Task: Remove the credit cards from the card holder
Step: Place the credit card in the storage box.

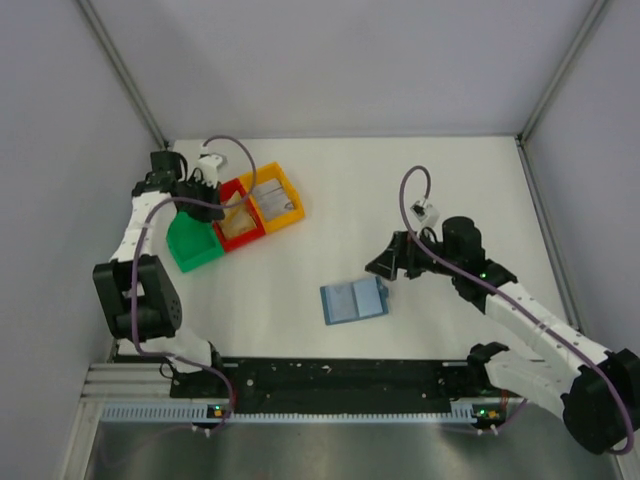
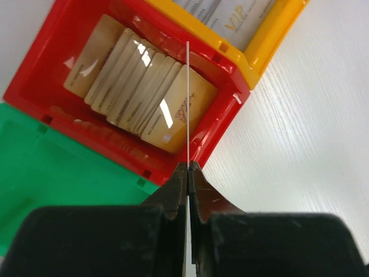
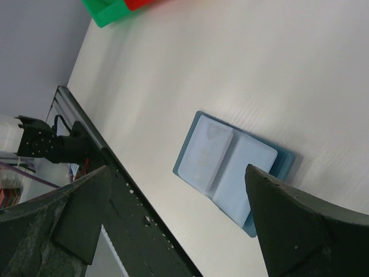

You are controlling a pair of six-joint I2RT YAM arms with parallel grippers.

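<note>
Blue two-panel fabric card holder [image 1: 354,300] lies open and flat on the white table [image 1: 420,190], paler grey-blue pockets facing up, near the middle and a little right of centre.

Right gripper [image 1: 385,265] hovers just far-right of it, jaws wide apart, holding nothing. In the right wrist view the card holder [image 3: 233,170] sits on the table below the right gripper [image 3: 179,193], framed between the two dark fingers [image 3: 86,202]; no contact.

Left gripper [image 1: 205,190] is well apart from the holder, at the far left over the row of plastic trays. Its jaws are clamped on a thin white card [image 2: 188,104], seen edge-on and standing upright out of the left gripper [image 2: 188,168], above the red plastic tray [image 2: 34,86].

Red tray holds a fanned stack of beige cards [image 2: 132,86]. Green plastic tray [image 2: 57,173] adjoins it on the near-left, yellow plastic tray [image 2: 271,40] on the far-right, with pale printed cards [image 2: 230,14] inside.

Table is matte white with a faint grain. A black mounting rail [image 1: 340,375] runs along its near edge. Pale grey walls [image 1: 340,60] enclose it on the left, far and right sides.
</note>
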